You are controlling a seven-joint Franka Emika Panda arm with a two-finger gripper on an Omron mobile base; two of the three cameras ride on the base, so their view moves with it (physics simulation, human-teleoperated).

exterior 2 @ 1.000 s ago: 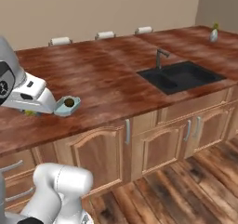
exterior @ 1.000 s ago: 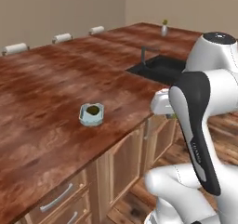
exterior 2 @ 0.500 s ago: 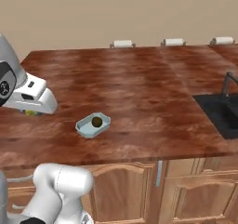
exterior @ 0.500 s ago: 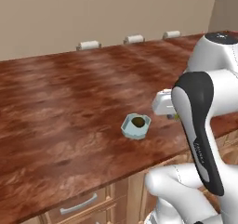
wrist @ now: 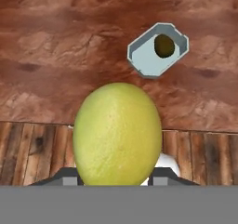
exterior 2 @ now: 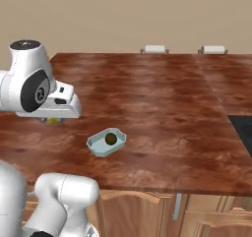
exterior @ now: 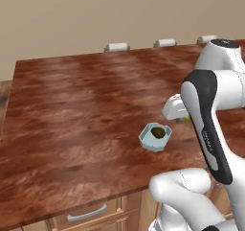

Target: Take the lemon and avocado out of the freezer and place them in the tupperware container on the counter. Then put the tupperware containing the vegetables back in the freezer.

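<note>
Near the front edge of the glossy reddish-brown wood-grain counter [exterior: 72,105], the shallow pale blue translucent tupperware container [exterior 2: 106,143] is being occupied by the dark brown-olive avocado [exterior 2: 111,138] at one end. Bare countertop is being left open on every side of the tub. The yellow-green lemon [wrist: 117,134] is being pinched in the gripper [exterior 2: 53,119], which is being held above the counter's front edge, beside the tub.

Yellow-green lemon [wrist: 117,134] held aloft; avocado [wrist: 163,45] sits inside tupperware container [wrist: 144,60].
</note>
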